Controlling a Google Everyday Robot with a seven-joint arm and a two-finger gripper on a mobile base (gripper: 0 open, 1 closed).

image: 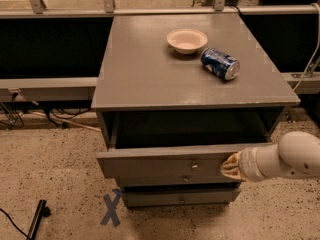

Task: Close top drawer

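The top drawer (165, 165) of the grey cabinet (150, 74) stands partly open, its long front panel with a small central metal knob (194, 166) sticking out a short way beyond the cabinet top. Its dark inside shows as a narrow band. My gripper (229, 167), at the end of a white arm coming in from the right, is pressed against the right end of the drawer front.
A beige bowl (187, 40) and a blue can (220, 63) lying on its side sit on the cabinet top. Two lower drawer fronts (180, 198) show under the top drawer. A blue X (111, 210) is taped on the speckled floor. A dark tool (37, 219) lies at the lower left.
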